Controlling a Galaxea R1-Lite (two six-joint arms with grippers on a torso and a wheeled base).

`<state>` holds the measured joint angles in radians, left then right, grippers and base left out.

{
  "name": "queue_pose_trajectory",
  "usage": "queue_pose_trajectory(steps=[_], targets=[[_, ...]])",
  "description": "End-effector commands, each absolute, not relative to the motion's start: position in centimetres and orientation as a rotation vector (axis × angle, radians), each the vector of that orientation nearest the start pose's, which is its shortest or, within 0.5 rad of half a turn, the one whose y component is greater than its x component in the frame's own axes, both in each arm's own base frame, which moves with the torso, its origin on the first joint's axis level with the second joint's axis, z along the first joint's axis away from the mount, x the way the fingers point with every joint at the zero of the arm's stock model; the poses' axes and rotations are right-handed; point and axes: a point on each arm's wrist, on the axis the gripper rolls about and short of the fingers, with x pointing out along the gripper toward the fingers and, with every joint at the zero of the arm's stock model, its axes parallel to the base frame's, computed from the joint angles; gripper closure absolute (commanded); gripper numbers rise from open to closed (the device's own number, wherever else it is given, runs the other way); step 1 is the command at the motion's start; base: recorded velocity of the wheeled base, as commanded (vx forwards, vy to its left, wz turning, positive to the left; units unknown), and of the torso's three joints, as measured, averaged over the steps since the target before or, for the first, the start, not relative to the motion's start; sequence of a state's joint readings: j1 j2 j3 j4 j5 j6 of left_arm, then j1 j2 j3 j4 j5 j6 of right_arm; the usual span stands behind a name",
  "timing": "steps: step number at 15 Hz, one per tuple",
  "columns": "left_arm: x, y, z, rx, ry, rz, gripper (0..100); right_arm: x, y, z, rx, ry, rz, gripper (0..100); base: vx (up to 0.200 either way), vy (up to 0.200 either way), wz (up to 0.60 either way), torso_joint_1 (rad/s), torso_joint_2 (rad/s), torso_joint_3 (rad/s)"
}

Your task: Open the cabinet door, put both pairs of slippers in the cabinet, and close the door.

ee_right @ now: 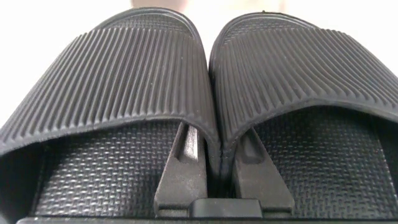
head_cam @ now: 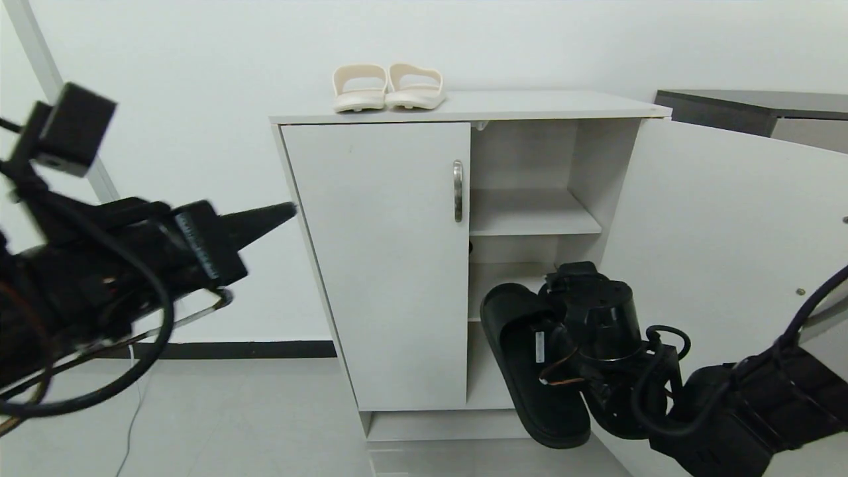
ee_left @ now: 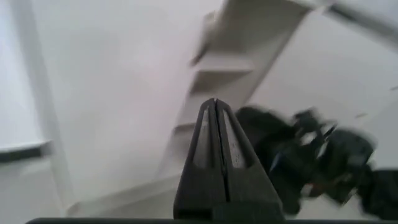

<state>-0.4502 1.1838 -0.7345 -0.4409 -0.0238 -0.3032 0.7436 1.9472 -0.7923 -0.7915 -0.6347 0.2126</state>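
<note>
pinching the black slippers (head_cam: 536,371) by their touching straps at lower centre, the right gripper (ee_right: 214,155) risked catching the tilted soles on a cabinet (head_cam: 377,265) shelf (head_cam: 503,278); the left gripper (ee_left: 215,118), mid-left, had its fingers pressed together.

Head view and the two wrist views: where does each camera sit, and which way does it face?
Head view: on the robot's head, facing forward and down at the cabinet; left gripper at left, right arm low at right.
Left wrist view: on the left wrist, looking along its shut gripper toward the cabinet's open side.
Right wrist view: on the right wrist, close on the black slippers pinched by the right gripper.
Shared: head and left wrist views both show the cabinet.
</note>
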Motion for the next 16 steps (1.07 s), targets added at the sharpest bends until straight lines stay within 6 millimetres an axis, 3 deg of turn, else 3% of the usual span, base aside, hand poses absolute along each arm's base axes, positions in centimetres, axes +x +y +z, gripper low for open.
queue_pose_trajectory(steps=[1,4,6,8,10,14,16], targets=[[8.0,-2.8,26.1,-0.177,0.049,-0.18,100,27.2,22.4,10.6,-0.03,0.297,0.044,100,0.0,0.0,0.0,0.0,0.0,0.0],[2.6,0.3,21.7,-0.033,-0.01,0.173,100,27.2,22.5,10.5,-0.036,0.297,0.048,100,0.0,0.0,0.0,0.0,0.0,0.0],[-0.3,0.8,18.2,-0.035,-0.061,0.308,100,27.3,22.6,10.8,-0.029,0.289,0.049,100,0.0,0.0,0.0,0.0,0.0,0.0],[-1.4,0.8,14.2,-0.029,-0.048,0.375,100,27.2,22.6,10.7,-0.032,0.292,0.05,100,0.0,0.0,0.0,0.0,0.0,0.0],[-2.0,0.7,11.8,-0.021,-0.044,0.382,100,26.9,22.4,10.8,-0.025,0.287,0.05,100,0.0,0.0,0.0,0.0,0.0,0.0],[-2.6,0.6,8.0,0.006,-0.006,0.298,100,26.9,22.6,9.9,-0.042,0.299,0.043,100,0.0,0.0,0.0,0.0,0.0,0.0],[-2.4,0.5,8.1,0.011,-0.032,0.243,100,27.0,22.7,9.5,-0.05,0.309,0.042,100,0.0,0.0,0.0,0.0,0.0,0.0]])
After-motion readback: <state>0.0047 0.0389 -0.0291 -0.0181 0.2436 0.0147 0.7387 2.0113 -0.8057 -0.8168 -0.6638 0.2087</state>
